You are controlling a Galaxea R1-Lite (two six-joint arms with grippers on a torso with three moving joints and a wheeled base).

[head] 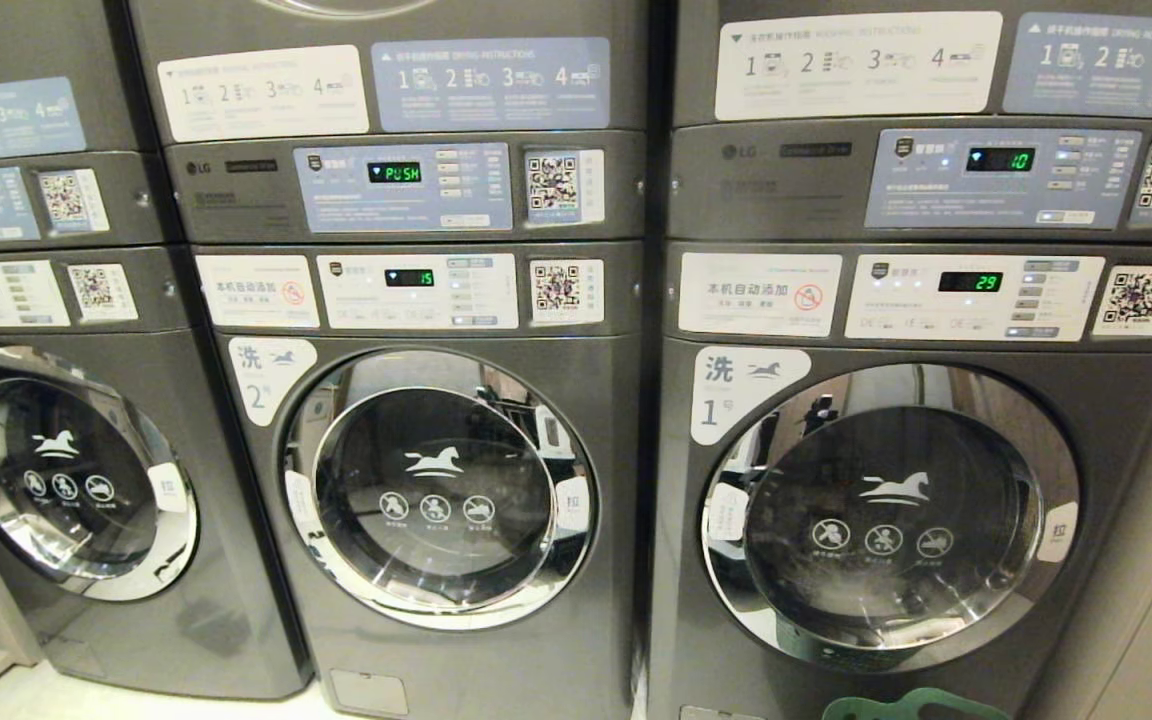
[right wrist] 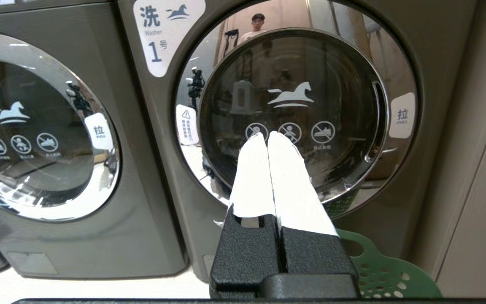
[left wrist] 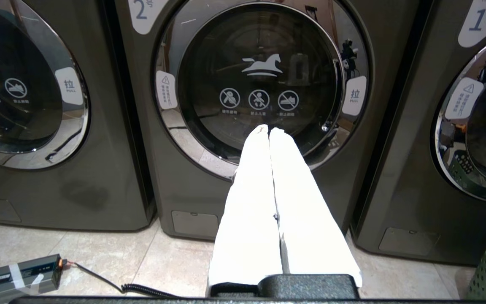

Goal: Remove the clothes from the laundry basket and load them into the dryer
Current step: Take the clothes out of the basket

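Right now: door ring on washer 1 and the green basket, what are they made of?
Door ring: looks like chromed or polished metal, possibly plated plastic; it mirrors the room and a standing person. Green basket: likely moulded plastic, matte, with rows of punched round holes. Both grippers are shut and empty.

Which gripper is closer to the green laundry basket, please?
Right. The right gripper, shut, hangs short of the green laundry basket before washer 1. The left gripper, also shut, faces washer 2, with the basket off to its side.
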